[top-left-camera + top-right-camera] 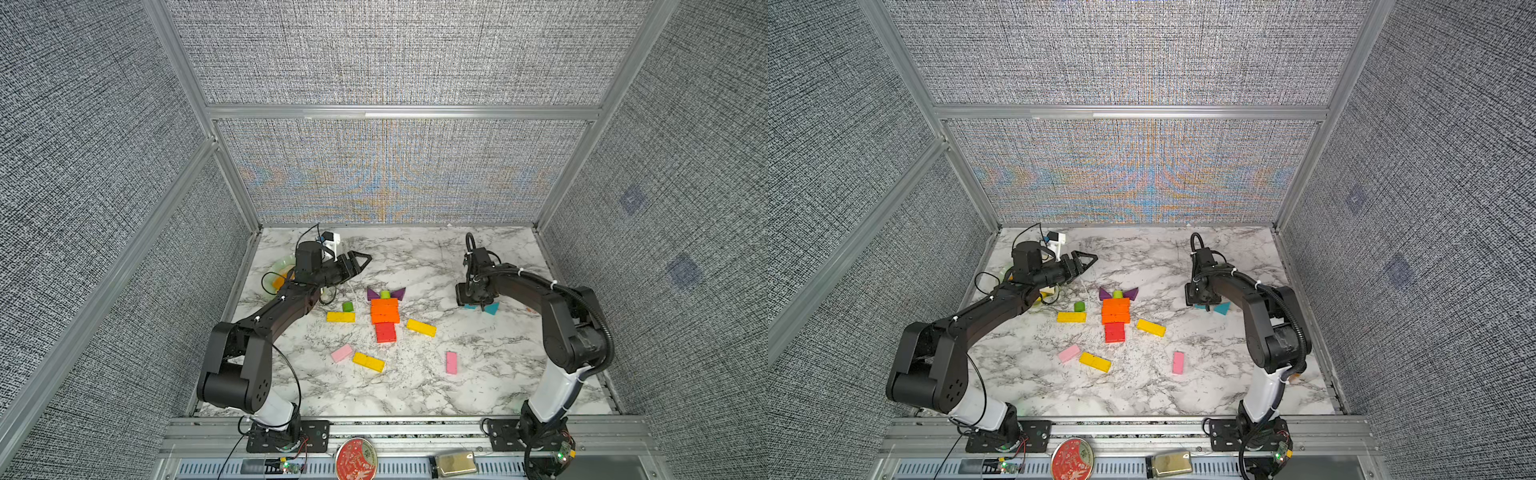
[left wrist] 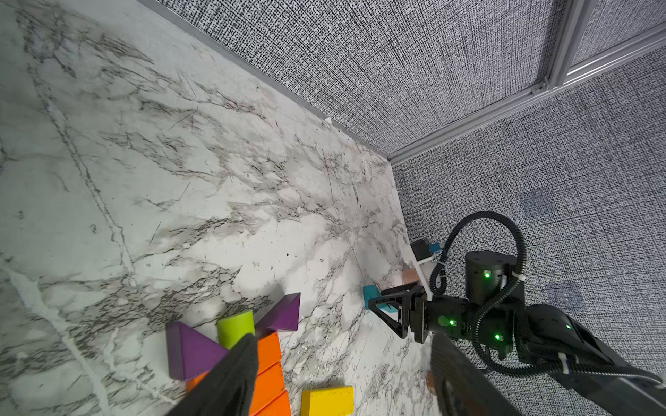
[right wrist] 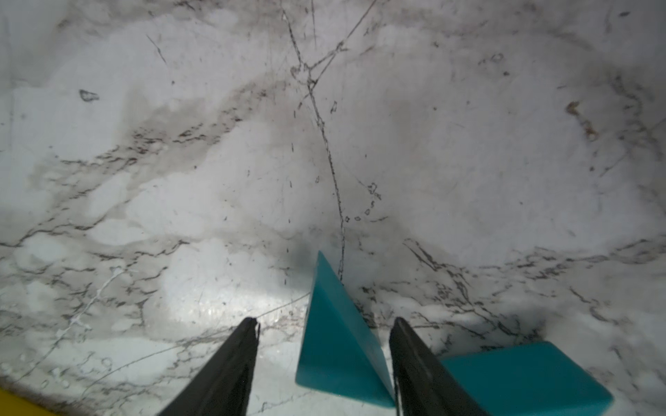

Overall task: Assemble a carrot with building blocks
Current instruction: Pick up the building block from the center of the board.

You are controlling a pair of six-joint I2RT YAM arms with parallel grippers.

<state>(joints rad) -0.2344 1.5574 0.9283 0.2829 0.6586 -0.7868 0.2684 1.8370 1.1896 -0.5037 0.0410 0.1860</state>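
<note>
Right claw (image 3: 324, 320) released, straddling teal triangle (image 3: 335, 353) at carrot's (image 1: 385, 316) 3 o'clock; off-centre, closing could twist it into second triangle (image 3: 522, 378). Left claw (image 2: 344, 340) released, empty.

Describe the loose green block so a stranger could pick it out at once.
On the marble table, find the central column of orange bars. Toward the left arm's side of it lies a yellow bar, and the green stub stands just behind that bar. Unlike the other green stub, it sits clear of the purple triangles.
</note>
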